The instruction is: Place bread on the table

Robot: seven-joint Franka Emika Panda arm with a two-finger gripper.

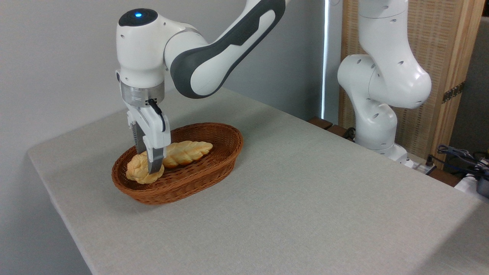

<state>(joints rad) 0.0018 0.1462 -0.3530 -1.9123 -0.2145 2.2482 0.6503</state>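
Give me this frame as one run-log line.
phase: grasping | gripper: at bread, closure unclear | bread: in basket beside braided loaf | table: no bread yet

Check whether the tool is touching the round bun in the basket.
Cannot tell. In the camera view the tool overlaps the bun in the basket, but the front finger hides any contact or gap.

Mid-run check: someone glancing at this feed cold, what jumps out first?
The white arm reaching down from the upper left, its gripper lowered into the brown wicker basket at the left of the grey table. The fingers sit at the small round bread at the basket's left end; whether they have closed on it cannot be told. A longer braided loaf lies beside it in the basket.
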